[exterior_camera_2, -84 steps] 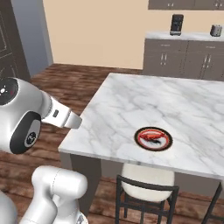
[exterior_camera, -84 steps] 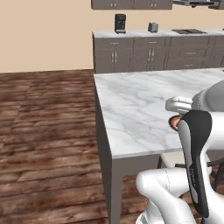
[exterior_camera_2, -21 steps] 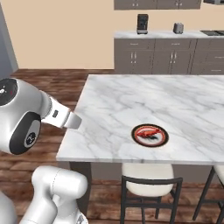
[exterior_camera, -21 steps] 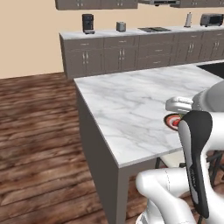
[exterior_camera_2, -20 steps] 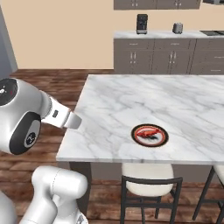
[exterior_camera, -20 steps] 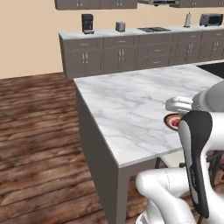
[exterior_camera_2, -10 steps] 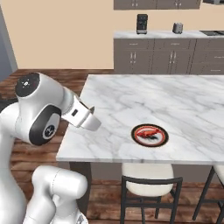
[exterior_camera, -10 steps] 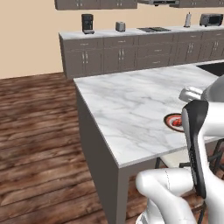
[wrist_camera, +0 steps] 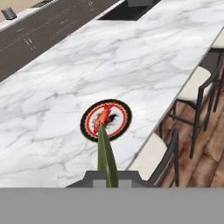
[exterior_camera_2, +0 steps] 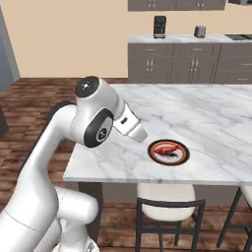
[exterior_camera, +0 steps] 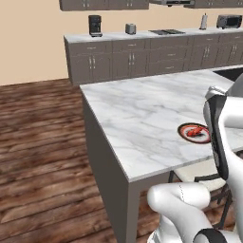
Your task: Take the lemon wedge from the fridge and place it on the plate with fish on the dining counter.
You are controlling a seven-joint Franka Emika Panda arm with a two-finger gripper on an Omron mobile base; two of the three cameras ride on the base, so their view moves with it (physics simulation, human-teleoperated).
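Even, flat light is filling all three pictures, with no single source showing and no glare. The marble counter (exterior_camera: pixel 142 104) is reading bright and pale, while its side panel is sitting in dull grey shade. A soft shadow is lying under the counter's overhang around the stools (exterior_camera_2: pixel 165 194). The wood floor (exterior_camera: pixel 38 142) is looking smeared and low in detail. Edges are appearing slightly jagged. In the hand view the plate (wrist_camera: pixel 106 120) is showing soft, blocky outlines.

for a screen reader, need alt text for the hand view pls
A round plate with a red fish on it sits near the edge of the white marble dining counter. A thin green wedge rises from the claw at the bottom; stools stand alongside.
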